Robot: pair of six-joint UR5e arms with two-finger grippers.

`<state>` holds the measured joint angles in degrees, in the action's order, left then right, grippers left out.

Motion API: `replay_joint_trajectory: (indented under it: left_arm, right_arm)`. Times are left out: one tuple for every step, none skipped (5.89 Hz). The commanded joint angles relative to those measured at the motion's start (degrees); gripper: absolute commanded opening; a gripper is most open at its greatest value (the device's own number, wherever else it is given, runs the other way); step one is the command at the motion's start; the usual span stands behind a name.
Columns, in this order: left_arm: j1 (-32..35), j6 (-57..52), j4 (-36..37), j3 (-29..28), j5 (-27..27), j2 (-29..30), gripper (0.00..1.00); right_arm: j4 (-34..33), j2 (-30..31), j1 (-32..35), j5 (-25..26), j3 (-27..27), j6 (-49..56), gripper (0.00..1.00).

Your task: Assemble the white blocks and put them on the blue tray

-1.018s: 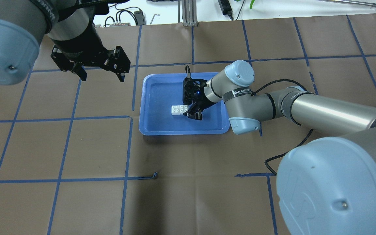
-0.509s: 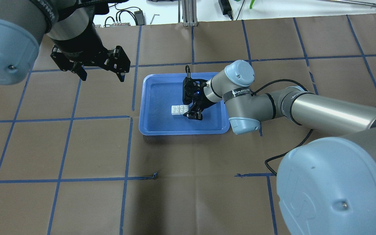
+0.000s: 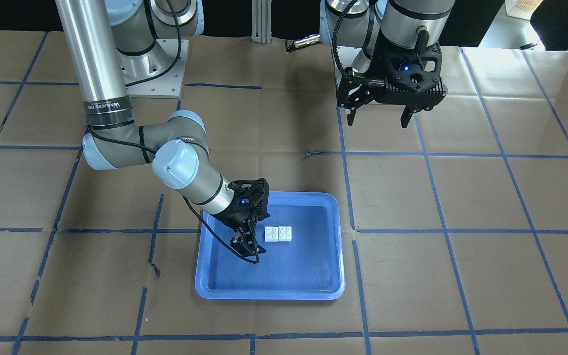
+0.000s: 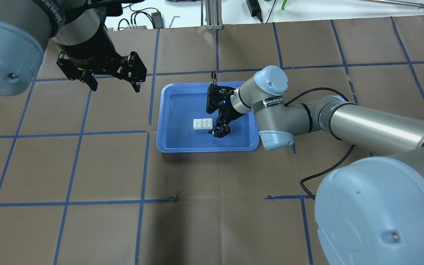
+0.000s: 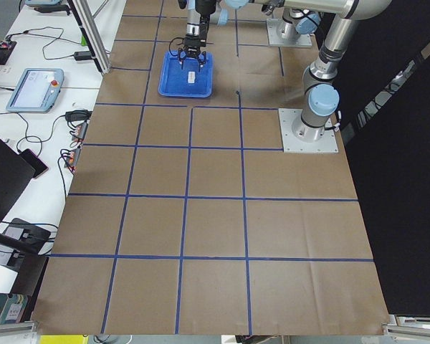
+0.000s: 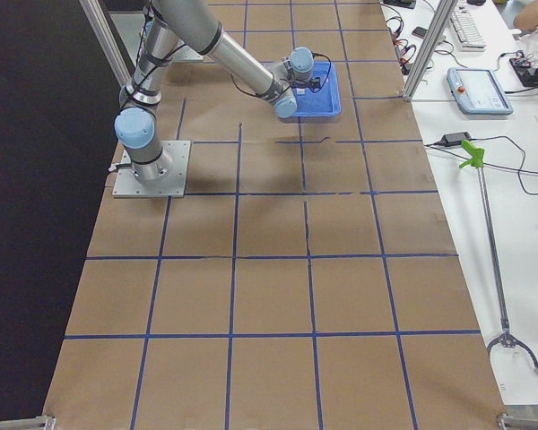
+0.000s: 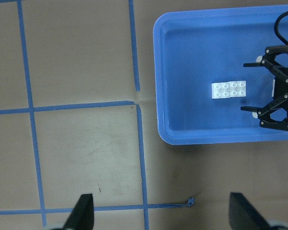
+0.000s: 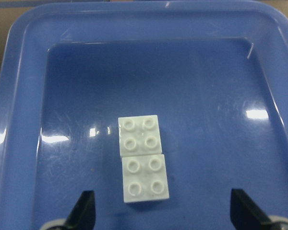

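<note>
The two white blocks (image 4: 202,124) lie side by side, touching, studs up, on the floor of the blue tray (image 4: 161,121). They also show in the front view (image 3: 278,233), the left wrist view (image 7: 228,89) and the right wrist view (image 8: 143,158). My right gripper (image 4: 212,119) is open and empty, low over the tray. Its fingers stand just to the right of the blocks and apart from them. In its wrist view the fingertips (image 8: 84,211) stand wide to either side. My left gripper (image 4: 115,87) is open and empty, high above the table left of the tray.
The tray (image 3: 269,295) sits mid-table on brown paper with a grid of blue tape lines. A torn tape end (image 4: 175,198) lies in front of the tray. Cables and a metal post (image 4: 212,14) sit beyond the table's far edge.
My right gripper has drawn back a little to the right, away from the white blocks, which stay put in the tray. The left arm has barely moved.
</note>
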<state>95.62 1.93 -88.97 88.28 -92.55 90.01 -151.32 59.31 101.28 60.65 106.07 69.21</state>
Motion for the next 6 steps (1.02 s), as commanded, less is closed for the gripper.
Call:
replay_joint_trajectory:
  left_arm:
    - [0.0,0.0,-0.2,0.0,0.0,-0.2,1.0]
    - [0.0,0.0,-0.2,0.0,0.0,-0.2,1.0]
    - [0.0,0.0,-0.2,0.0,0.0,-0.1,1.0]
    - [0.0,-0.1,-0.4,-0.1,0.0,-0.3,1.0]
    - [0.2,0.0,-0.3,-0.1,0.0,0.0,1.0]
    - [0.3,0.0,-0.3,-0.1,0.0,-0.1,1.0]
  right_arm:
    - [16.0,6.7,-3.2,4.6,-3.6,-0.5,1.0]
    - [26.1,9.6,-4.7,7.5,-6.9,-2.3,1.0]
    - [32.7,11.8,-5.7,11.3,-10.8,-10.4,1.0]
    - [38.5,14.2,-6.1,17.6,-13.8,-21.9,1.0]
    - [43.7,17.7,-6.4,21.7,-15.4,-30.6,1.0]
    - [46.8,21.4,-7.0,29.1,-15.4,-42.5,1.0]
